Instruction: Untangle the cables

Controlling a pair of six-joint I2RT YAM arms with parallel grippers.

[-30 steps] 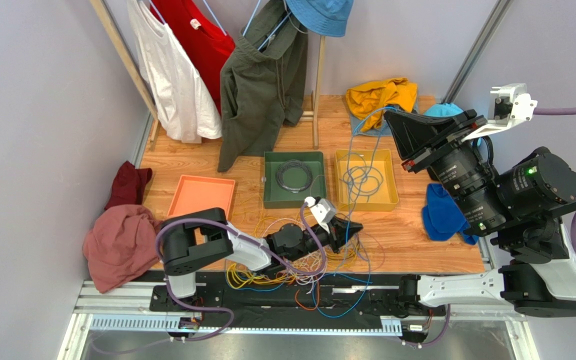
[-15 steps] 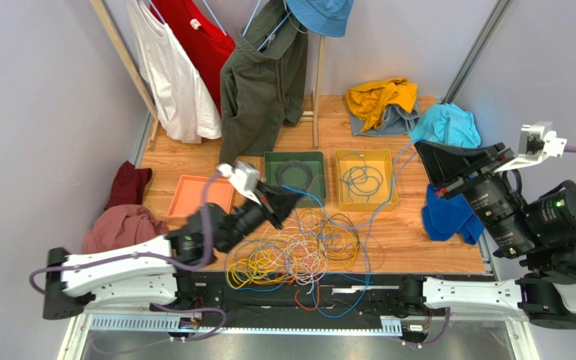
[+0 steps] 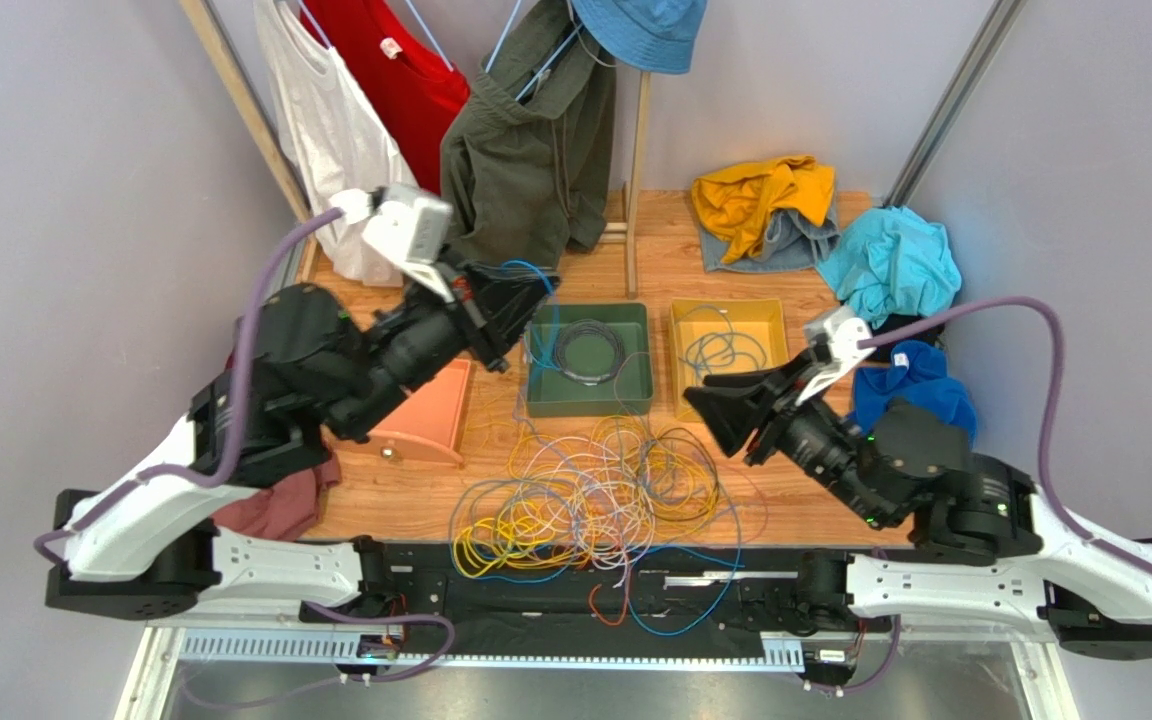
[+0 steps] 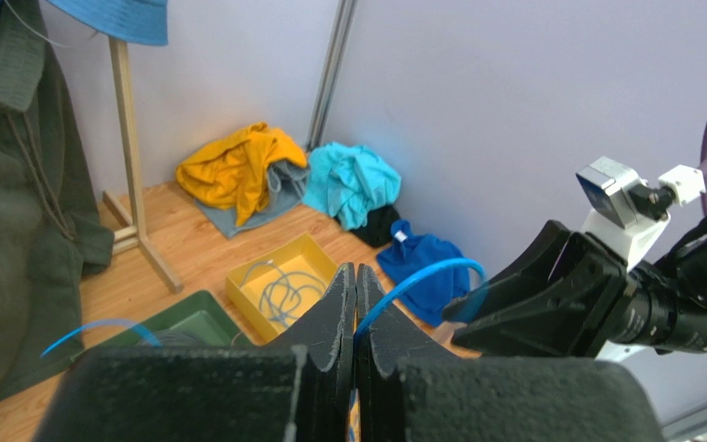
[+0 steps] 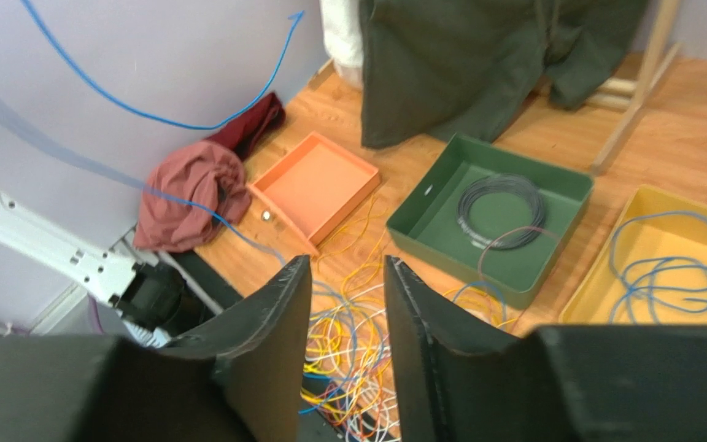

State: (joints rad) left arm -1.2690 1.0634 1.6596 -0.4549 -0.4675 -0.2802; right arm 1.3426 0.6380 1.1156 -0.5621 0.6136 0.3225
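Note:
The cables [image 3: 593,503] lie in a tangled heap of yellow, white, blue and orange strands on the wooden floor near the front edge, also visible as the cables [image 5: 366,343] below the right fingers. My left gripper [image 3: 512,305] is raised high at the back left and shut on a thin blue cable [image 4: 414,284]. That blue cable [image 3: 534,273] arcs from the tips and trails down toward the heap. My right gripper [image 3: 714,417] hangs well up just right of the heap, above it. In its own view the right gripper [image 5: 346,269] stands open with nothing between its fingers.
Behind the heap stand an orange tray [image 3: 432,420], a green tray [image 3: 543,393] holding a dark coil, and a yellow tray [image 3: 778,348] holding a blue-grey cable. Clothes hang from a wooden rack [image 3: 636,180]. Loose cloths lie at back right [image 3: 760,195] and left [image 3: 279,510].
My left arm rose from the heap to the back left, shut on the blue cable. My right arm came down from high on the right toward the heap and its jaws opened.

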